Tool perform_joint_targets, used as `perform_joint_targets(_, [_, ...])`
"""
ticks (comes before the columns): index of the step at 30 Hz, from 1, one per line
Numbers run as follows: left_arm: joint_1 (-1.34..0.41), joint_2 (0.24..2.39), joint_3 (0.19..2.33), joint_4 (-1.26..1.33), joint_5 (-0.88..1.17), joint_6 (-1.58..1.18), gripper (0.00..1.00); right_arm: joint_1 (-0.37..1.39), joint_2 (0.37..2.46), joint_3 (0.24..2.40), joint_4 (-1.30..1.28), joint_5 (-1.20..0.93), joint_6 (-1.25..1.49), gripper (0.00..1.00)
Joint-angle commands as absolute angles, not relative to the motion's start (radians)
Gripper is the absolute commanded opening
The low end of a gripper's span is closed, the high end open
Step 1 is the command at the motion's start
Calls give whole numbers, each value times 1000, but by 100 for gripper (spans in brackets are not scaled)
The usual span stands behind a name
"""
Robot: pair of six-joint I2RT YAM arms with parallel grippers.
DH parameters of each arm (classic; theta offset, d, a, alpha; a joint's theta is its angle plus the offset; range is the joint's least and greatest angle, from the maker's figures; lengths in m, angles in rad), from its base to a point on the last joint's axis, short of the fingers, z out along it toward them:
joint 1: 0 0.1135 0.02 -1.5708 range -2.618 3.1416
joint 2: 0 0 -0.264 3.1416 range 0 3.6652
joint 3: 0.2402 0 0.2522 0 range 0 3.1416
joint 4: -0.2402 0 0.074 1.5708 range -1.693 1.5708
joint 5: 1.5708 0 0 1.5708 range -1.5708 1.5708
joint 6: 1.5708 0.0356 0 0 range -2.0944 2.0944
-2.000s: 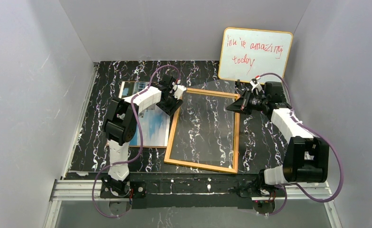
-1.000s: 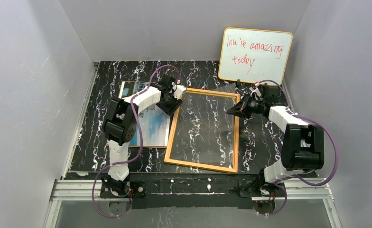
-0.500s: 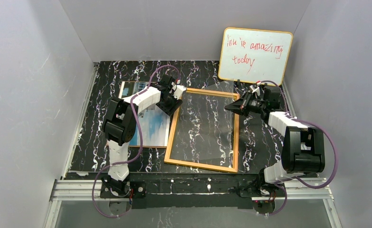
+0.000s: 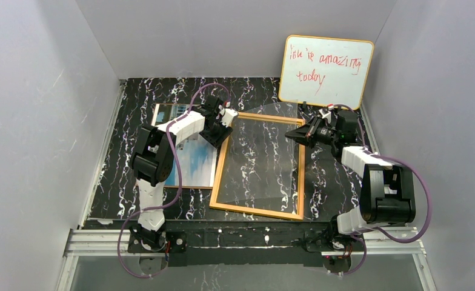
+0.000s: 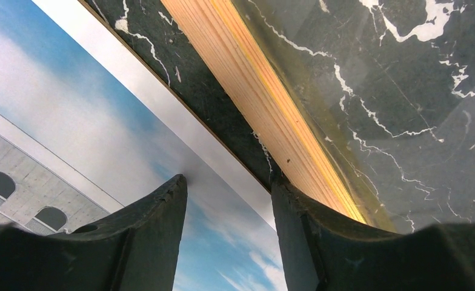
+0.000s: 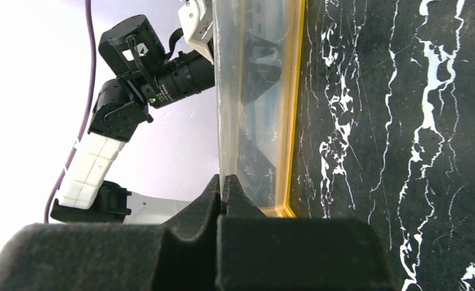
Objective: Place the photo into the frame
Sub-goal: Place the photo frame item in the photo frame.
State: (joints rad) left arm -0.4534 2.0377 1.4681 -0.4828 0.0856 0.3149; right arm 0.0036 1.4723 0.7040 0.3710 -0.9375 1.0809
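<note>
Step in hand, by my reading: opening the frame, the photo not yet in.

The frame (image 4: 256, 211) lay flat at the middle of the table (image 4: 132, 121) with its orange-wood rim up. The right gripper (image 4: 291, 136) was at the frame's 1 o'clock corner, its jaws closed on the thin edge of the clear pane (image 4: 262, 151). In the right wrist view the pane (image 6: 250, 91) stood tilted up out of the rim, pinched at the gripper's (image 6: 224, 182) tips.

The left gripper (image 4: 218, 134) was at the frame's 11 o'clock corner, jaws apart and clamping nothing. From the left wrist, one finger was down on the photo (image 5: 71, 121) and the other was against the wood rim (image 5: 265, 103). A strip of bare table lay between photo and rim.

The photo (image 4: 195, 160) lay face up at 9 o'clock of the frame, just beside it and partly under the left arm. It was a glossy print showing blue sky, cloud and pale masonry with arched windows, bordered by a white margin.

The next move likely calls for lifting the photo's near edge. That could be awkward, since it lay flush on the table. It would then slide under the raised pane while the right grip held.

A whiteboard (image 4: 325, 71) leaned at the table's 1 o'clock.
</note>
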Motion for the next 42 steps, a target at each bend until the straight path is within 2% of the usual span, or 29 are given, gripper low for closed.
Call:
perform_joint_targets(1, [-456,2065,1428,-535,197,295,51,36,1443,691,432,-935,1116,1])
perform_joint_targets(18, [-440,2066,1435,-542,233,290,47,104,1488,752,417,-891,1096,1])
perform_joint_targets(27, [-423,2065,1436,-546,231,293,46,83,1472,856,31,-767,801,1])
perform_joint_targets(42, [-423,2075,1430,-545,229,295,43,72,1527,838,4,-733,765,1])
